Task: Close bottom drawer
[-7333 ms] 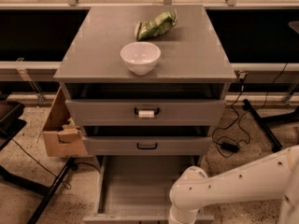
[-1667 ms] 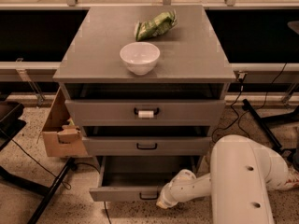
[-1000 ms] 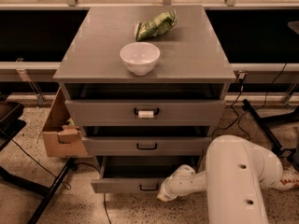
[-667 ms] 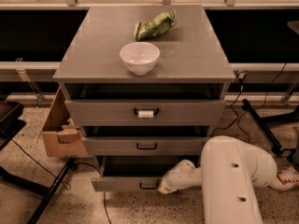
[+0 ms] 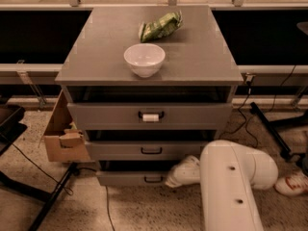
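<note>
The bottom drawer [image 5: 130,178] sits low in the centre of the frame, at the foot of the grey cabinet [image 5: 192,57]. It is pushed in so far that only its narrow front panel shows, with a dark slit above it and none of its tray in sight. Its small black handle [image 5: 153,179] is just right of the panel's middle. The gripper [image 5: 176,178] is at the right end of that panel, touching or almost touching it; I cannot tell whether it is open or closed. Behind it the thick white arm [image 5: 231,186] fills the lower right of the frame. Directly above the bottom drawer is the middle drawer [image 5: 120,150] with a plain handle, and above that the top drawer [image 5: 106,115], whose handle carries a white tag [image 5: 150,118]. On the cabinet top a white bowl [image 5: 144,59] stands near the front edge, and a crumpled green bag [image 5: 160,26] lies behind it, apart from it. A cardboard box [image 5: 62,138] leans against the cabinet's left side. Black cables [image 5: 269,129] trail over the speckled floor [image 5: 144,208] at right.
</note>
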